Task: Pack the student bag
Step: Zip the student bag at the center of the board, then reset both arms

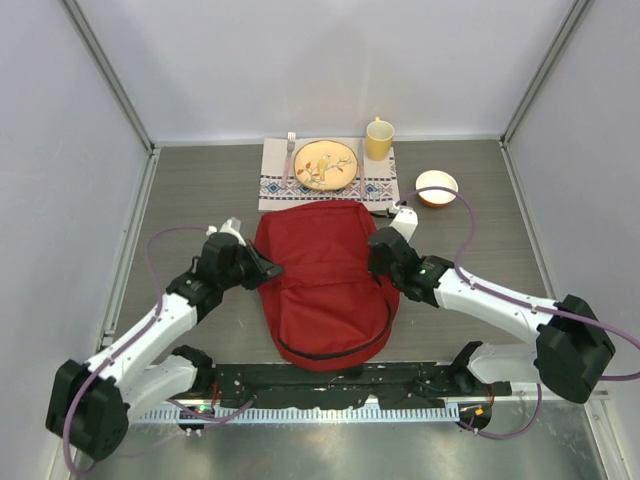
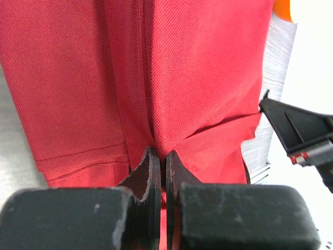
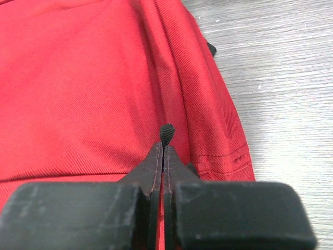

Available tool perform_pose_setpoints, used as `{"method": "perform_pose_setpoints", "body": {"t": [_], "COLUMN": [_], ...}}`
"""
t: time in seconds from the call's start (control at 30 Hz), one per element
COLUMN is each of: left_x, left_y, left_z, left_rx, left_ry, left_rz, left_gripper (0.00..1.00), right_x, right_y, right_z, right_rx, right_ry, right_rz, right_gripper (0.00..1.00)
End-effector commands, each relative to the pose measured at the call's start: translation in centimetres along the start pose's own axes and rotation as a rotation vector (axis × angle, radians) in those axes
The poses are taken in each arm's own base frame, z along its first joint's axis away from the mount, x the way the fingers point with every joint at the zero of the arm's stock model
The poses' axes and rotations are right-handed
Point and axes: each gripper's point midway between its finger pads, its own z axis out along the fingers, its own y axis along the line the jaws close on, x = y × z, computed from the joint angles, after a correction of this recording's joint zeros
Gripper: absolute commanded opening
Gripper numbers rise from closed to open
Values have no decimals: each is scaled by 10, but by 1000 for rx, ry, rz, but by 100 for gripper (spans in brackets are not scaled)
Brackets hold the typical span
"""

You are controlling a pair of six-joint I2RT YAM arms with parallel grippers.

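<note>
The bag [image 1: 325, 290] lies flat mid-way across the table [image 1: 200, 200], toward its front edge. The left gripper [image 2: 158, 159] pinches a fold of its fabric, and the right gripper [image 3: 164, 151] is clamped on what looks like a zipper pull [image 3: 166, 133] — hold the fold taut and draw the pull steadily along its track.

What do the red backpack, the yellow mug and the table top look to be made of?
By look: red backpack, matte woven fabric, with fine weave and stitched seams; yellow mug, probably glazed ceramic, smooth and even, though too small to be sure; table top, grey wood-grain finish, perhaps laminate, with streaky lines.
</note>
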Motion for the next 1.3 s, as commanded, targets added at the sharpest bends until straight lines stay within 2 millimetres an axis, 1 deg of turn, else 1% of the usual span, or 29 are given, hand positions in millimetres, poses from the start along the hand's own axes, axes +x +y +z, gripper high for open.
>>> {"method": "perform_pose_setpoints", "body": {"t": [0.0,0.03,0.07,0.1,0.2,0.23,0.27,0.3,0.33,0.37,0.4,0.43,0.47,0.5,0.53,0.6,0.63,0.67,0.7,0.73,0.77,0.83,0.87,0.9,0.93,0.97,1.03,1.07,1.27], "left_x": [-60,-65,-66,-73,-68,-66,-63,-57,-57,-57,-55,-57,-63,-62,-69,-83,-89,-94,-106,-110,-117,-126,-128,-132,-134,-134,-138,-139,-141], "left_y": [-39,-43,-41,-49,-52,-48,-43,-36,-31,-27,-21,-17,-10,-4,-4,8,8,9,15,16,14,21,22,26,28,30,35,38,47], "left_z": [8,10,18,18,23,23,23,20,19,16,9,5,1,-5,-14,-26,-35,-41,-50,-55,-63,-73,-76,-79,-81,-81,-85,-85,-83], "left_rx": [92,98,89,105,126,121,105,90,75,56,34,13,-31,-74,-89,-180,-192,-211,-261,-275,-280,-337,-354,-380,-396,-411,-442,-461,-521], "left_ry": [-97,-92,-61,-63,-34,-33,-31,-23,-32,-43,-49,-66,-105,-103,-141,-217,-255,-283,-346,-372,-414,-463,-468,-489,-496,-498,-519,-520,-514], "left_rz": [139,147,146,152,138,127,117,112,112,112,113,124,131,136,157,166,175,182,186,194,199,206,211,212,216,226,233,234,258], "left_gripper": [0,0,0,0,1,5,25,40,57,75,87,99,100,100,100,100,100,100,100,99,100,100,100,100,100,99,99,100,99], "right_x": [-17,-19,-17,-16,-19,-19,-22,-24,-27,-29,-33,-39,-42,-46,-49,-62,-65,-71,-70,-74,-76,-67,-66,-63,-60,-57,-57,-54,-53], "right_y": [-13,-10,-11,-12,-14,-16,-16,-18,-18,-17,-17,-16,-16,-16,-21,-25,-35,-41,-45,-59,-67,-84,-103,-108,-115,-132,-143,-154,-190], "right_z": [-9,-9,-8,-7,-6,-6,-6,-6,-8,-10,-12,-17,-20,-23,-26,-35,-36,-40,-40,-38,-39,-34,-31,-30,-29,-27,-30,-30,-36], "right_rx": [19,1,0,6,35,43,42,48,45,35,28,12,4,1,8,10,34,41,42,75,87,107,145,134,140,174,190,223,376], "right_ry": [-72,-81,-80,-78,-72,-68,-71,-72,-77,-79,-85,-101,-109,-118,-123,-155,-159,-174,-168,-173,-174,-137,-131,-111,-100,-95,-104,-109,-191], "right_rz": [48,56,52,46,20,14,13,18,20,23,25,34,36,30,30,43,50,65,69,89,102,124,160,180,193,222,231,240,225], "right_gripper": [1,1,1,1,1,1,2,6,21,31,41,59,66,72,79,83,86,87,88,89,89,90,90,91,91,91,92,91,92]}}
